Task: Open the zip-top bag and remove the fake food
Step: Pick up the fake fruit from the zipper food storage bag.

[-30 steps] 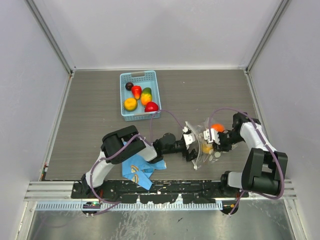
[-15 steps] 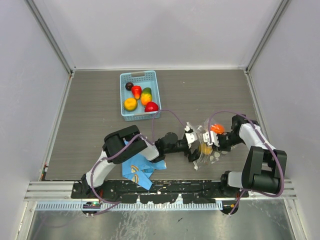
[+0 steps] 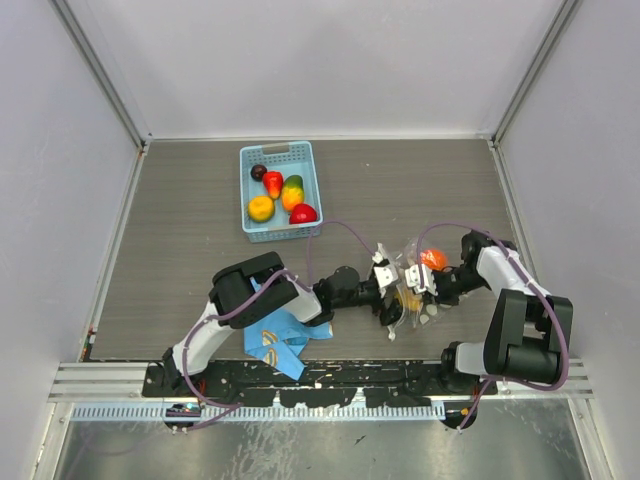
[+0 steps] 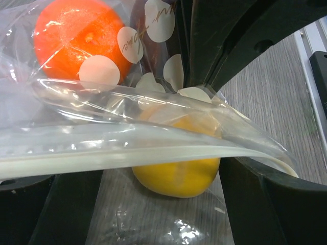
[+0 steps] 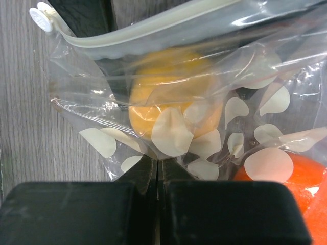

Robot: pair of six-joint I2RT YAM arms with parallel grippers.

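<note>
The zip-top bag [image 5: 97, 97] is thin clear plastic film, glossy and creased, with opaque white dots (these look matt) and a smooth milky zip strip [image 4: 127, 153]. Inside, the orange fruit [image 4: 76, 38] is shiny, finely dimpled plastic; the yellow fruit [image 4: 176, 176] is smoother. The table [image 5: 25, 127] shows matt grey wood grain.

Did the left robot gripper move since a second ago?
Yes. The left gripper slid slightly right, away from the blue cartoon-print cloth, toward the clear polka-dot zip-top bag.
</note>
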